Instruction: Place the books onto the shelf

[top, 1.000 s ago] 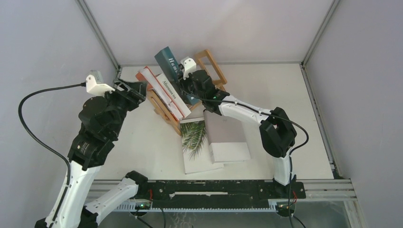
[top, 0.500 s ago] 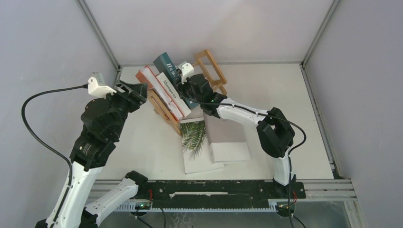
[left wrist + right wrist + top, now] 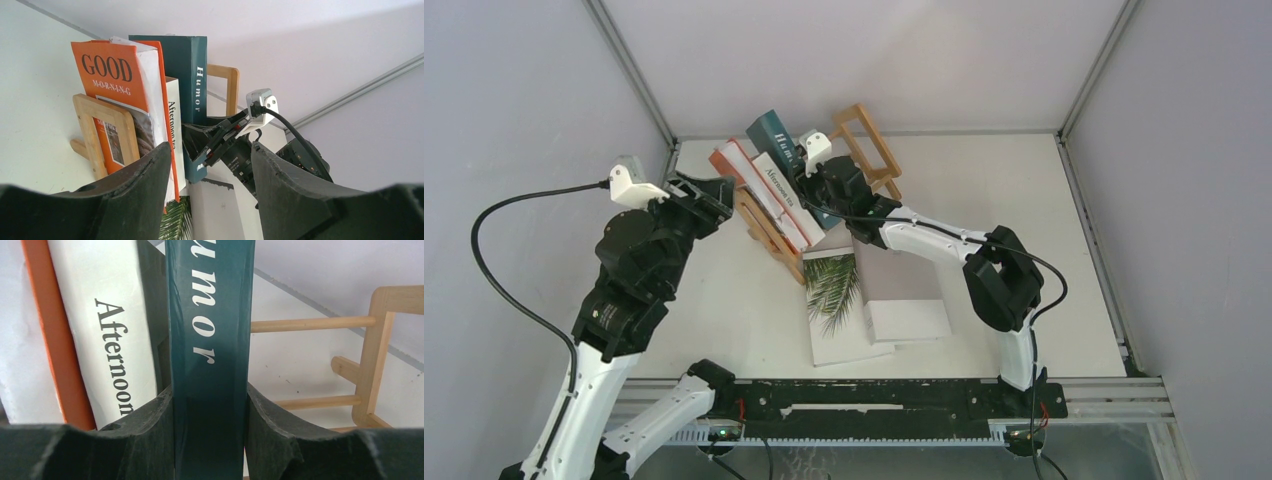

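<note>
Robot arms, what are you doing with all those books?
The right gripper is letting go of the teal Humor book, standing in the wooden shelf beside the white book and the orange book. The left gripper hovers open nearby. The palm-leaf book and the grey book lie flat on the table.
</note>
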Robot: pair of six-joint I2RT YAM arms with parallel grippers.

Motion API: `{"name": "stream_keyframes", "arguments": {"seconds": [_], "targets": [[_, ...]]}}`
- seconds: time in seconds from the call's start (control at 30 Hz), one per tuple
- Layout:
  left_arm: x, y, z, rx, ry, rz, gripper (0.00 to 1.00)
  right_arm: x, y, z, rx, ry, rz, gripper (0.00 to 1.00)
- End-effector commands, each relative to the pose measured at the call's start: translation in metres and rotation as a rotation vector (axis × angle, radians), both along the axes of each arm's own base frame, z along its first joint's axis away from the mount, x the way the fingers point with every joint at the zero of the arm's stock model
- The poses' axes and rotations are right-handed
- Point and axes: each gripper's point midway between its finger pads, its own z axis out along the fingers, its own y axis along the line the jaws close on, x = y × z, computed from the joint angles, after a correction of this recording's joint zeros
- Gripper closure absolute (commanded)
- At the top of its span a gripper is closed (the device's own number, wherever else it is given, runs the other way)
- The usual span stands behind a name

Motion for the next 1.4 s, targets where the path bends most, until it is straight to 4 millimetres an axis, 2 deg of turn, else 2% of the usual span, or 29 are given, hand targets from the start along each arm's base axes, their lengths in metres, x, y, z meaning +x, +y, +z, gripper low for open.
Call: {"name": "stream_keyframes", "arguments": {"seconds": [0.0,0.4,0.9,1.37], "targets": [[0.002,0.001,0.006,-0.023,-0.030,0.007,0.36,-0.003,0.011,0.021,0.068,-0.032,0.026,0.45],[-0.001,0.000,0.011,-0.063,-0.041,0.003,0.36,-0.011,0.006,0.046,0.080,-0.050,0.025,0.37],[-0.006,0.003,0.018,-0.101,-0.060,0.013,0.36,-0.018,-0.011,0.075,0.086,-0.078,-0.003,0.36],[-0.009,0.006,0.019,-0.107,-0.062,0.019,0.36,-0.028,-0.016,0.097,0.106,-0.100,0.001,0.36]]}}
